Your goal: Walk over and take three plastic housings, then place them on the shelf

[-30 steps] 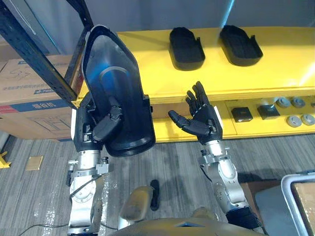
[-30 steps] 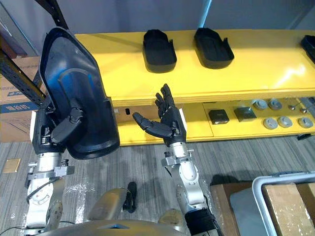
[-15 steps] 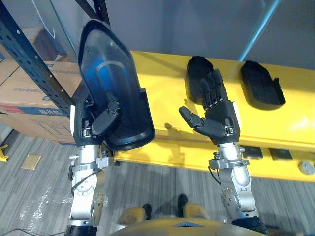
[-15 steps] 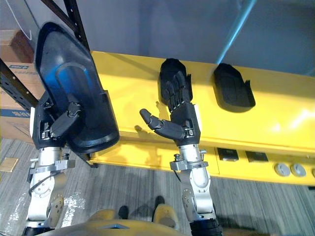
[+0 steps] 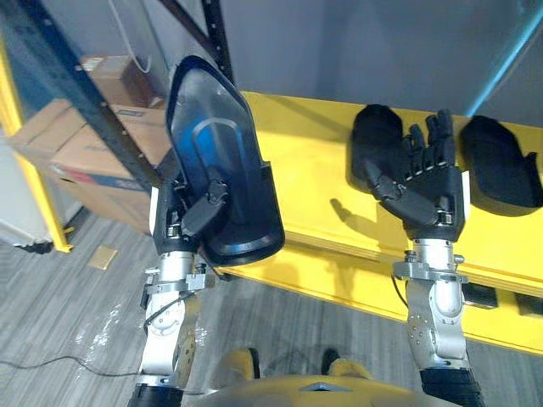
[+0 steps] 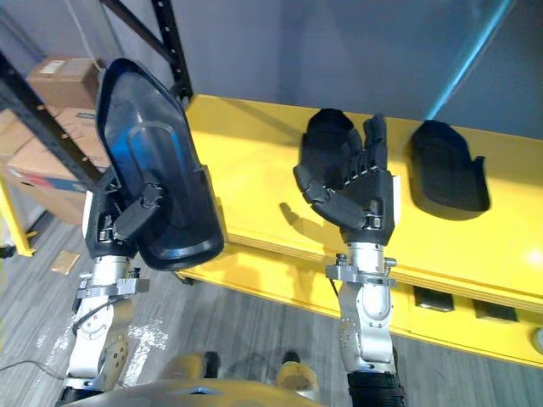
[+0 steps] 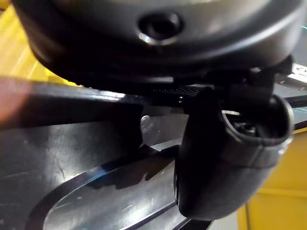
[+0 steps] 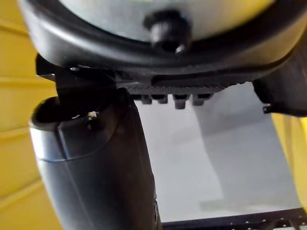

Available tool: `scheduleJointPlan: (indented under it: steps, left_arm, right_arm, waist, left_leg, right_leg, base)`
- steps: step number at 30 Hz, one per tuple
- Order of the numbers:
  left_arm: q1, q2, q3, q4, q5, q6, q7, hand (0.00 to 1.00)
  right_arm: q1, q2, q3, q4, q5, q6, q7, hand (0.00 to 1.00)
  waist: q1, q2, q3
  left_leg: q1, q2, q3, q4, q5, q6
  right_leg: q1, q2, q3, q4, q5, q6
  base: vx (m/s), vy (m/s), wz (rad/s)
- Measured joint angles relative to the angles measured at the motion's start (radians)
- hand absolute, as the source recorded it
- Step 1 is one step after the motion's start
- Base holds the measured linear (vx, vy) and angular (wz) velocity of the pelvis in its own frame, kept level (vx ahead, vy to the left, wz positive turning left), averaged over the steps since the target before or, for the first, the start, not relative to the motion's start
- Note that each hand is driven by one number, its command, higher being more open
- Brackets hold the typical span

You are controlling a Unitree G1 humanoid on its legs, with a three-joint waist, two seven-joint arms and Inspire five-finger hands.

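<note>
The left hand (image 5: pixel 200 217) clamps a glossy black plastic housing (image 5: pixel 214 140) upright; the right hand (image 5: pixel 430 202) (fingers spread, empty) hovers before the yellow shelf (image 5: pixel 305 157).

We see our right hand (image 8: pixel 158 43) as a dark bulk, its thumb (image 8: pixel 96 167) standing out from it and the roots of the fingers (image 8: pixel 165 98) in a row beside it. Past them lies a plain grey surface (image 8: pixel 216 153), flanked by the yellow shelf (image 8: pixel 17 100) and crossed by a dark bar (image 8: pixel 230 221).
</note>
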Motion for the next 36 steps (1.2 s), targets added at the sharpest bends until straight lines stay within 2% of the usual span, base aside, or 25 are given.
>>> scheduleJointPlan:
  steps: [1,2,4,6,7,8,9,11,15,21,26,29,31,34,36]
  left_arm:
    - [0.0,0.0,0.0,-0.002,-0.001,0.0,-0.014,0.0]
    - [-0.005,0.006,0.001,-0.004,-0.006,-0.002,-0.048,0.0]
    - [-0.007,0.027,0.001,-0.01,-0.016,-0.001,-0.097,0.0]
    - [-0.008,0.057,-0.001,-0.015,-0.008,0.015,-0.127,0.0]
    - [-0.008,0.077,0.002,-0.015,-0.008,0.037,-0.131,0.0]
    - [-0.008,0.09,0.003,-0.015,-0.009,0.044,-0.132,0.0]
    - [-0.019,0.104,0.01,-0.016,-0.009,0.057,-0.131,0.0]
    - [-0.062,0.112,0.009,-0.016,-0.008,0.085,-0.124,0.0]
    - [-0.126,0.121,-0.017,-0.016,-0.008,0.115,-0.106,0.0]
    - [-0.183,0.12,-0.063,-0.015,-0.001,0.176,-0.018,0.0]
    - [-0.284,0.12,-0.025,0.045,-0.001,0.187,0.104,0.0]
    - [-0.373,0.12,0.026,0.11,-0.002,0.186,0.184,0.0]
    - [-0.445,0.121,0.052,0.159,-0.004,0.186,0.225,0.0]
    - [-0.498,0.123,0.071,0.204,-0.01,0.186,0.256,0.0]
    - [-0.571,0.131,0.07,0.228,-0.043,0.186,0.257,0.0]
  right_arm:
    - [-0.004,0.0,0.001,0.0,0.01,-0.002,-0.003,1.0]
    - [-0.014,0.005,0.007,0.0,0.022,-0.006,-0.02,1.0]
    - [-0.013,0.017,0.027,0.0,0.017,-0.008,-0.049,1.0]
    - [-0.002,0.024,0.068,0.001,0.017,-0.008,-0.058,1.0]
    - [0.011,0.034,0.1,0.001,0.013,-0.008,-0.059,1.0]
    - [0.015,0.042,0.112,0.001,0.011,-0.008,-0.058,1.0]
    - [0.017,0.056,0.12,0.0,-0.028,-0.008,-0.057,1.0]
    - [0.021,0.056,0.112,-0.001,-0.035,-0.008,-0.052,1.0]
    - [0.024,0.056,0.076,-0.001,-0.05,0.003,-0.05,1.0]
    - [0.027,0.02,0.031,-0.005,-0.055,0.076,-0.046,1.0]
    - [0.053,-0.003,0.016,-0.055,-0.056,0.12,0.002,1.0]
    - [0.05,-0.004,0.02,-0.077,-0.056,0.124,0.03,1.0]
    - [0.044,-0.008,0.024,-0.098,-0.049,0.122,0.03,1.0]
    - [0.014,-0.04,0.054,-0.121,-0.002,0.121,0.062,1.0]
    - [-0.029,-0.062,0.073,-0.17,0.025,0.12,0.108,1.0]
  waist:
    - [0.0,0.005,-0.004]
    - [-0.001,0.005,-0.004]
    - [-0.002,-0.03,0.011]
    - [-0.001,-0.053,0.018]
    - [0.0,-0.06,0.014]
    - [-0.002,-0.064,0.012]
    - [-0.007,-0.066,0.008]
    - [-0.015,-0.067,0.007]
    - [-0.043,-0.065,0.006]
    - [-0.087,-0.056,0.006]
    - [-0.096,-0.048,0.017]
    - [-0.115,-0.046,0.057]
    - [-0.115,-0.046,0.1]
    - [-0.119,-0.043,0.13]
    - [-0.118,-0.041,0.157]
  left_leg:
    - [0.005,0.003,-0.002,-0.011,0.0,-0.001]
    - [0.013,-0.01,0.019,-0.016,-0.006,-0.056]
    - [0.022,-0.072,0.074,-0.003,-0.044,-0.031]
    - [0.015,-0.087,0.14,0.03,-0.061,0.004]
    - [0.031,-0.087,0.169,0.027,-0.057,0.027]
    - [0.037,-0.088,0.182,0.023,-0.056,0.031]
    - [0.047,-0.092,0.204,0.01,-0.052,0.042]
    - [0.044,-0.099,0.215,-0.007,-0.043,0.053]
    - [0.028,-0.1,0.211,-0.034,-0.021,0.045]
    - [0.055,-0.083,0.22,-0.11,0.019,0.023]
    - [0.045,-0.079,0.264,-0.115,0.02,0.022]
    - [0.024,-0.081,0.282,-0.104,0.02,0.023]
    - [0.009,-0.079,0.295,-0.093,0.022,0.026]
    - [0.001,-0.079,0.312,-0.087,0.024,0.029]
    - [-0.026,-0.077,0.319,-0.078,0.027,0.033]
  right_leg:
    - [-0.012,-0.01,0.016,0.015,-0.005,0.012]
    - [-0.033,-0.041,0.051,0.034,-0.001,0.042]
    - [-0.042,-0.091,0.115,0.014,0.005,0.054]
    - [-0.043,-0.113,0.149,-0.003,0.036,0.031]
    - [-0.037,-0.102,0.147,-0.003,0.049,0.045]
    - [-0.036,-0.089,0.143,-0.007,0.052,0.049]
    - [-0.015,-0.072,0.154,-0.05,0.08,0.044]
    - [-0.014,-0.072,0.147,-0.089,0.116,0.043]
    - [-0.024,-0.069,0.125,-0.125,0.127,0.046]
    - [-0.041,-0.038,0.136,-0.125,0.129,0.042]
    - [-0.085,-0.032,0.19,-0.122,0.143,0.036]
    - [-0.116,-0.033,0.215,-0.118,0.148,0.032]
    - [-0.145,-0.032,0.235,-0.099,0.153,0.037]
    - [-0.174,-0.032,0.252,-0.077,0.153,0.038]
    - [-0.215,-0.032,0.265,-0.049,0.152,0.038]
  base:
    - [-0.12,0.493,-0.32]
    - [-0.04,0.444,-0.44]
    - [-0.02,0.382,-0.49]
    - [0.0,0.349,-0.55]
    - [0.06,0.336,-0.6]
    - [0.1,0.201,-0.62]
    - [0.1,0.118,-0.41]
    - [0.06,0.099,-0.22]
    - [0.04,-0.013,0.02]
    - [0.0,-0.07,-0.08]
    - [-0.05,-0.002,-0.27]
    - [-0.09,0.022,-0.17]
    - [-0.08,0.012,-0.15]
    - [-0.04,0.008,-0.16]
    - [-0.03,0.002,-0.06]
